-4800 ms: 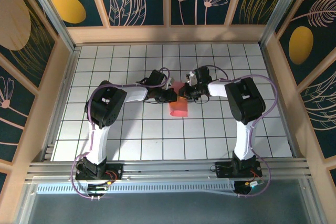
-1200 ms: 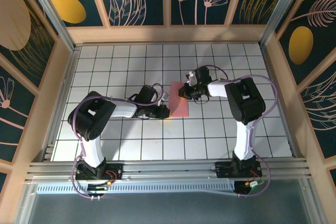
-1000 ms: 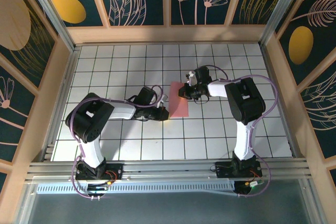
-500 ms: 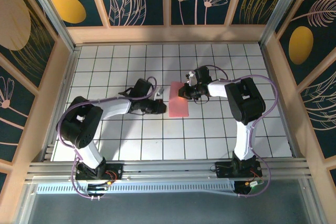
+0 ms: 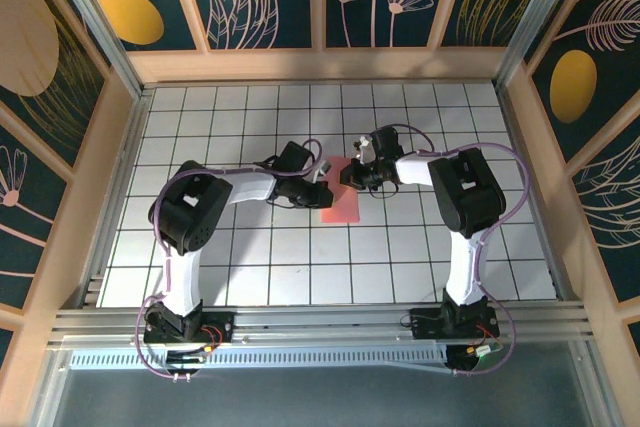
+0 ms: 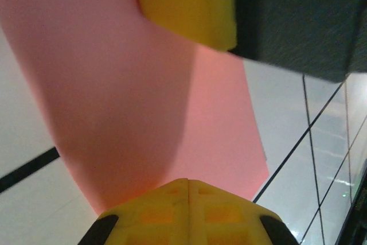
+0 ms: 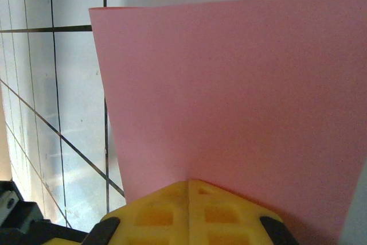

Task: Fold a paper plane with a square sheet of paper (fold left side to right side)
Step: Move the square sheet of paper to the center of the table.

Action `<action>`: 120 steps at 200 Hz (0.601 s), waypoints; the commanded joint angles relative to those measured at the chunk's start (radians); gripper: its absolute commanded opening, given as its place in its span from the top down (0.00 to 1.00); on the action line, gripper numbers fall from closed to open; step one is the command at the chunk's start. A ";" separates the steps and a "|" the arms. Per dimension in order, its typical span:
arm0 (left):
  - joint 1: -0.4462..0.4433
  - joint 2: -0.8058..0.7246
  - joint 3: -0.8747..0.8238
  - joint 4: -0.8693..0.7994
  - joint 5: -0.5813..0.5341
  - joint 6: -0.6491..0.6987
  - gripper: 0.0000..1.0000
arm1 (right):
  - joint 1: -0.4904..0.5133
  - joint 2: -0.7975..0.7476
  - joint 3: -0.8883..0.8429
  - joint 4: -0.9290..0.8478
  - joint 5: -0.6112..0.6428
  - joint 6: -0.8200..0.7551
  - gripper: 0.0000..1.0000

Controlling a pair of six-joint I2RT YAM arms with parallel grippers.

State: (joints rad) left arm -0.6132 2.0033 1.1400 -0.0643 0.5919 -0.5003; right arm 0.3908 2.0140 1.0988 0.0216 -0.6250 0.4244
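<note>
**Left pincer (image 5: 319, 191).** The jaws are closed. The two yellow fingertips (image 6: 188, 202) meet along a centre seam with no gap. The tips stand at the left long edge of the thin salmon-pink sheet of paper (image 5: 342, 203), about midway along that edge. In the left wrist view the pink surface runs right up to them. Whether they press on the sheet or merely touch it cannot be told.

**Right pincer (image 5: 351, 178).** The jaws are likewise closed, with the yellow tips seam to seam. It stands over the far part of the sheet, towards the sheet's right side. In the right wrist view the paper meets the tips directly, and whether any of it is nipped between them cannot be told. The left wrist view shows one of its yellow pads (image 6: 186, 4), on a dark housing, over the sheet opposite the left tips.

**Sheet.** It lies as a plain, unmarked oblong, longer than it is wide, with its long sides running away from the arm bases. A darker band crosses it in the left wrist view. Whether that is shadow or a second layer cannot be told.

**Surroundings.** The white grid-tiled tabletop (image 5: 250, 117) extends on every side of the sheet. A light wooden rim (image 5: 320, 65) runs beyond the sheet's far edge, with dark-blue panels bearing gold discs and line-drawn plants (image 5: 270, 2) above it. An aluminium rail (image 5: 320, 319) lies on the near side of the sheet and carries one arm base to the sheet's left and one to its right.
</note>
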 commanded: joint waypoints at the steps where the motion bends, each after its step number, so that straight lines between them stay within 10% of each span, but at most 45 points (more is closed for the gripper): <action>1: -0.001 0.011 -0.012 -0.019 -0.025 0.002 1.00 | 0.008 0.036 -0.051 -0.102 0.134 -0.026 1.00; 85: -0.012 -0.006 -0.119 0.012 -0.075 -0.035 1.00 | 0.006 -0.016 -0.009 -0.091 0.081 -0.027 1.00; 120: -0.019 -0.022 -0.140 0.030 -0.079 -0.060 1.00 | -0.001 -0.134 0.009 -0.092 0.083 -0.037 0.82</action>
State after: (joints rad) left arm -0.6212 1.9793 1.0492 0.0452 0.5575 -0.5320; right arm 0.3946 1.9854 1.0988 -0.0109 -0.6018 0.4175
